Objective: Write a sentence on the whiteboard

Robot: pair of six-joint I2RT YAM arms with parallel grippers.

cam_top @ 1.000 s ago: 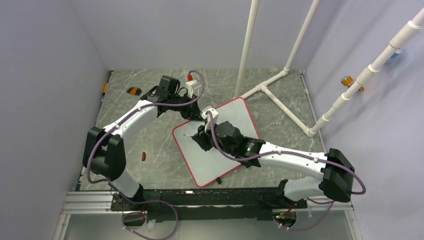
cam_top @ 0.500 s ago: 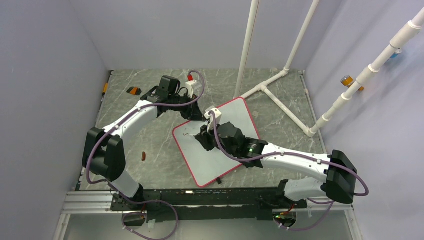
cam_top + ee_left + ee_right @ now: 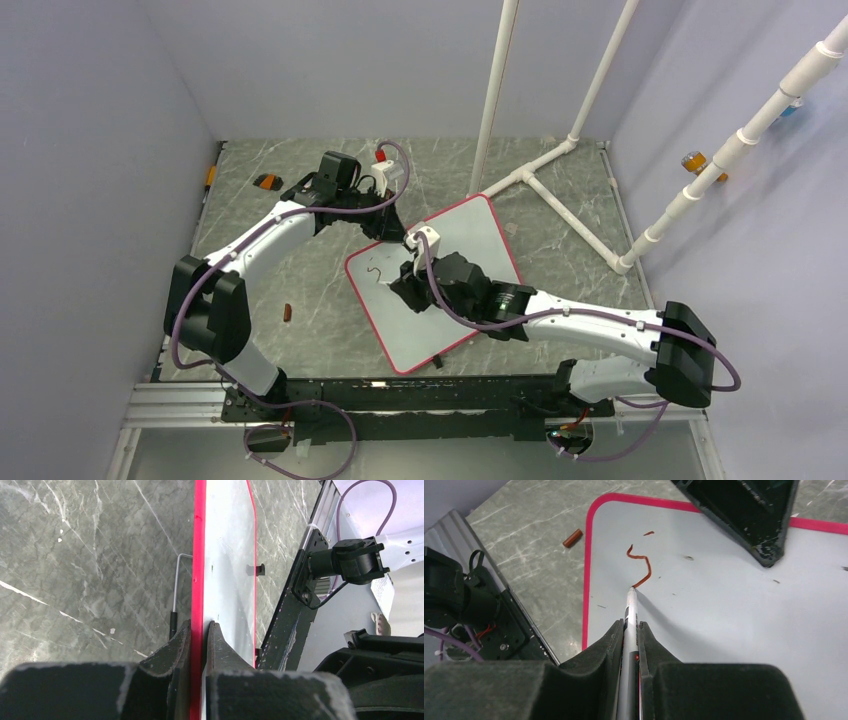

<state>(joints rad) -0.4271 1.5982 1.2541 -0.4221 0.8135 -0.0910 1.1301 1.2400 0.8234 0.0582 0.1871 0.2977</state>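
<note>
Right wrist view: the marker (image 3: 631,605) is clenched in the right gripper (image 3: 630,626), its tip touching the whiteboard (image 3: 724,605).
Left wrist view: the left gripper (image 3: 198,626) is clamped on the board's red rim.
Board position: tilted, its gripped edge held above the table (image 3: 524,555), skewed, between both arms.
Progress: of the sentence (image 3: 644,567), only one curl and a dash are seen; it is judged barely begun.
Technique: light, even tip pressure is advised, with the rim gripped firmly so that sliding is prevented and room left for later letters.
</note>
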